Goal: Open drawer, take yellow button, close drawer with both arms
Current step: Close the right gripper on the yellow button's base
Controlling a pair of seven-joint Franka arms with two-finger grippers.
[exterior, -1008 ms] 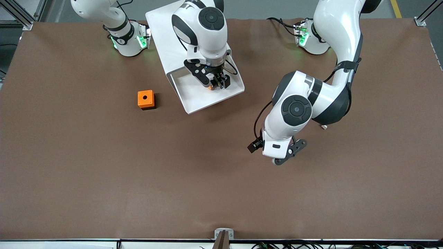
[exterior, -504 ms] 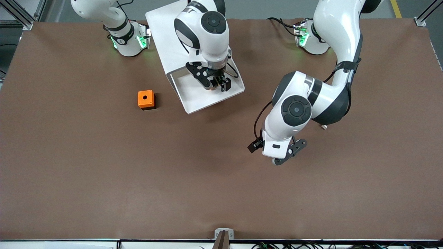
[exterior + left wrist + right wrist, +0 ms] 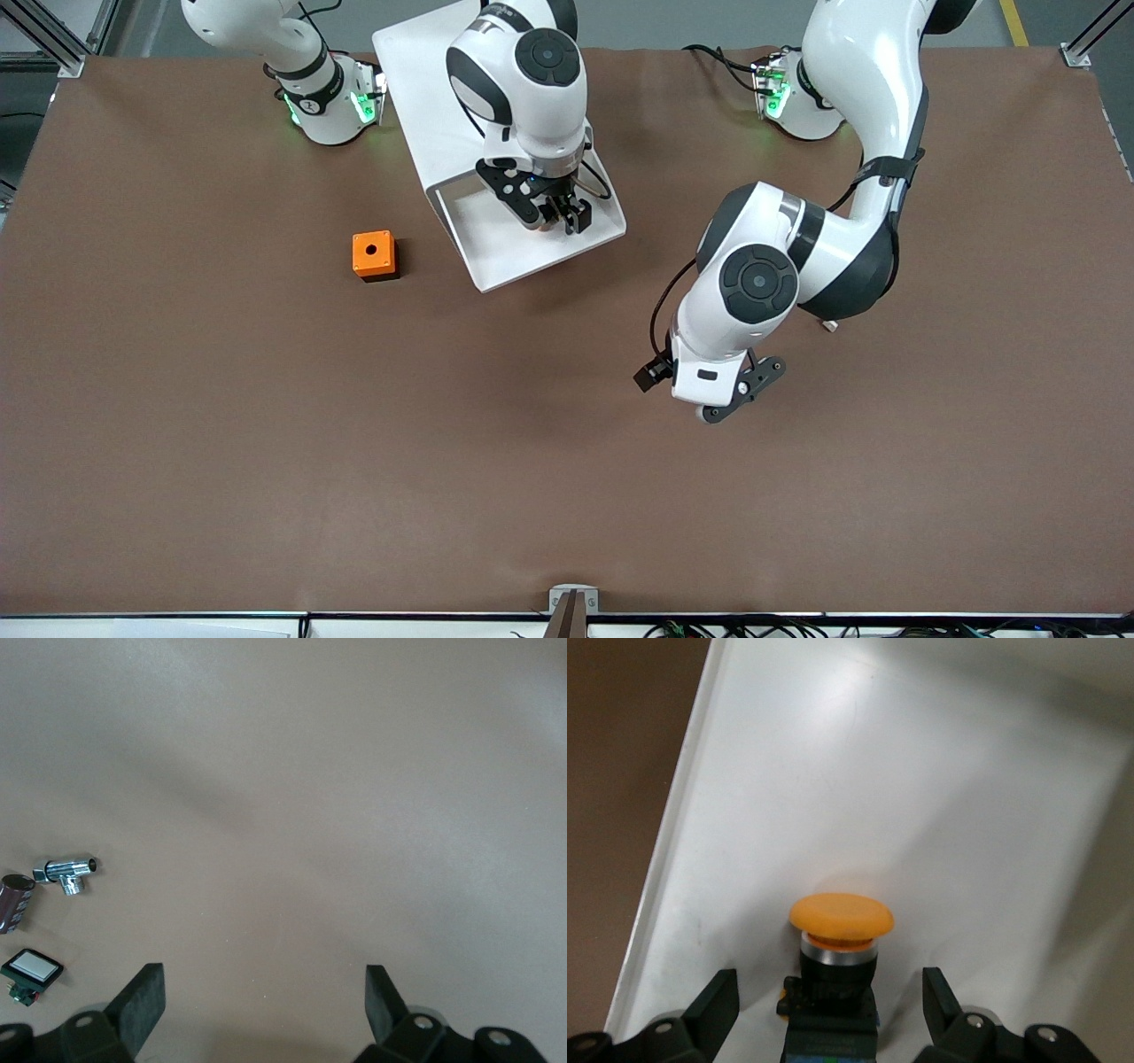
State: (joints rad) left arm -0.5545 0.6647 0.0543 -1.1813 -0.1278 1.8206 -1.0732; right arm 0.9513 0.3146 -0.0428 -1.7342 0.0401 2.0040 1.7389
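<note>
The right gripper (image 3: 551,215) has come lower into the pulled-out drawer (image 3: 509,252) and now straddles the button (image 3: 840,943), jaws apart and starting to narrow, not yet clamped. The left gripper (image 3: 264,1001) waits spread, unladen, over bare tabletop (image 3: 354,425). Pickup looks imminent.

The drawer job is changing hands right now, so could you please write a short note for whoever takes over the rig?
Right hand: down in the open drawer, fingers open on either side of the button, not gripping it yet.
Left hand: open, empty, waiting over bare table toward the left arm's end.
Done: the drawer is pulled out of the cabinet.
Left: close on the button, lift it out, then push the drawer shut with both arms.
The orange cube lies on the table beside the drawer, toward the right arm's end.
</note>
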